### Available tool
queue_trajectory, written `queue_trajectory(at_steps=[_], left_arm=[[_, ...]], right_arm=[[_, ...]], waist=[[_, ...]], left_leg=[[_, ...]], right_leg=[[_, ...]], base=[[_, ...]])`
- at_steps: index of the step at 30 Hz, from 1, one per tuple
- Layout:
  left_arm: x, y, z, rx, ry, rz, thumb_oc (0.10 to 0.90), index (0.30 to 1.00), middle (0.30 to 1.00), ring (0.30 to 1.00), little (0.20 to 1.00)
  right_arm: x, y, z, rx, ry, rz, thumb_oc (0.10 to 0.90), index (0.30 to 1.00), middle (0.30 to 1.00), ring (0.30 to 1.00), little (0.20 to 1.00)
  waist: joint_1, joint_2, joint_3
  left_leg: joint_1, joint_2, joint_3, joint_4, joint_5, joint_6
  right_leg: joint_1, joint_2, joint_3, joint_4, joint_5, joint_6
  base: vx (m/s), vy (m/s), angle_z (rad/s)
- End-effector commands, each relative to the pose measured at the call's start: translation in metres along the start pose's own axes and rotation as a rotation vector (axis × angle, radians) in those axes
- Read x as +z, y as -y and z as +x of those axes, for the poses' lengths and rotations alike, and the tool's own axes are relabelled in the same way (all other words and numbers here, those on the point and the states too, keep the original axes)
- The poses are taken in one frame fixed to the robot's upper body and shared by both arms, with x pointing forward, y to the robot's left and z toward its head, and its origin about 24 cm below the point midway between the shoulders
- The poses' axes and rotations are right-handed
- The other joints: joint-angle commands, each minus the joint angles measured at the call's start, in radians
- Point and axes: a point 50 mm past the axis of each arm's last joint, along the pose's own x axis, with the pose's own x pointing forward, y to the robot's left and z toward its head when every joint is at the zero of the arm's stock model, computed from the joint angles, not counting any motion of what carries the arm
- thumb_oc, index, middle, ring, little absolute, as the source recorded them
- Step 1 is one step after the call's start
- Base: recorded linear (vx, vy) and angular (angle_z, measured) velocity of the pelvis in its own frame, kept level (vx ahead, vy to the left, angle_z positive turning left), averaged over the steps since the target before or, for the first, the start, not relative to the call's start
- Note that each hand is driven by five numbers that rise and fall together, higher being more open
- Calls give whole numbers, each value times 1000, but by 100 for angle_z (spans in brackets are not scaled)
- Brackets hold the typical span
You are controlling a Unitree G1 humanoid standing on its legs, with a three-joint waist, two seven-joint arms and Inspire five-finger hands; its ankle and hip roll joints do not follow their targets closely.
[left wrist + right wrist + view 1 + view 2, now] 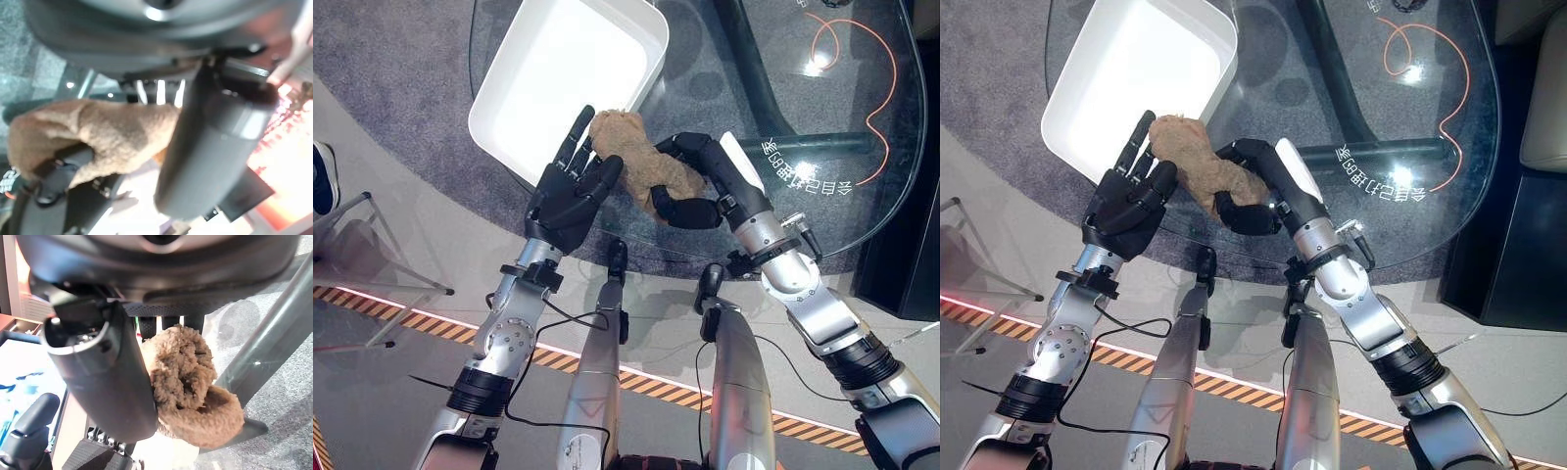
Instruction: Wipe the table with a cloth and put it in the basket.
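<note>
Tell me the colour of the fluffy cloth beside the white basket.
The fluffy cloth is tan-brown all over, plain and unpatterned; the right wrist view shows it best.

Head views look down; wrist views close on cloth (188, 382).

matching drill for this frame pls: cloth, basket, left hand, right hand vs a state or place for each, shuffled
1. cloth
2. basket
3. left hand
4. right hand

a. fingers straight, against the cloth's end
b. white, on the glass table, nothing in it
c. brown, bunched, at the basket's near corner
d. curled round the cloth

Pairs: 1-c, 2-b, 3-a, 4-d
</note>
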Motion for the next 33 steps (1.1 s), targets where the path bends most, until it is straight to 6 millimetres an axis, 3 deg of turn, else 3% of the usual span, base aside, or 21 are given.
queue_trajectory(at_steps=[1, 12, 13, 14, 16, 17, 33], left_arm=[[23, 49, 16, -299, 104, -3, 800, 900, 900, 900, 900], [24, 51, 16, -319, 105, 24, 800, 900, 900, 900, 900], [24, 52, 16, -323, 107, 34, 657, 778, 778, 778, 757], [24, 53, 16, -329, 109, 34, 421, 575, 575, 575, 521], [24, 53, 16, -336, 112, 41, 182, 371, 371, 371, 282], [24, 54, 16, -338, 112, 48, 100, 300, 300, 300, 200], [27, 54, 17, -344, 127, 66, 100, 300, 300, 300, 200]], right_arm=[[103, 1, 13, 21, 509, 58, 100, 300, 300, 300, 200], [108, 0, 13, 40, 533, 68, 100, 300, 300, 300, 200], [109, 0, 12, 41, 535, 69, 100, 300, 300, 300, 200], [109, 0, 12, 41, 536, 69, 100, 300, 300, 300, 200], [109, -1, 12, 42, 540, 70, 100, 300, 300, 300, 200], [110, -2, 13, 43, 542, 73, 100, 300, 300, 300, 200], [114, -3, 14, 59, 559, 72, 100, 300, 300, 300, 200]], waist=[[-10, 1, -26], [-9, -2, -26], [-10, -2, -26], [-10, -2, -26], [-10, -3, -26], [-9, -3, -26], [-7, -1, -26]], left_leg=[[36, -85, 46, 95, -78, 75], [43, -86, 45, 84, -75, 75], [44, -86, 45, 84, -74, 75], [44, -87, 45, 85, -75, 75], [46, -88, 45, 83, -74, 75], [45, -89, 45, 84, -75, 75], [52, -90, 47, 80, -74, 74]], right_leg=[[78, 57, -50, -161, 126, 33], [85, 60, -49, -172, 130, 35], [86, 60, -49, -172, 130, 35], [86, 61, -49, -172, 130, 35], [87, 62, -50, -174, 132, 35], [87, 61, -50, -174, 132, 35], [96, 59, -51, -181, 133, 36]], base=[[0, 0, 0], [0, 0, 0], [0, 0, 0], [0, 0, 0], [0, 0, 0], [0, 0, 0], [0, 0, 0]])
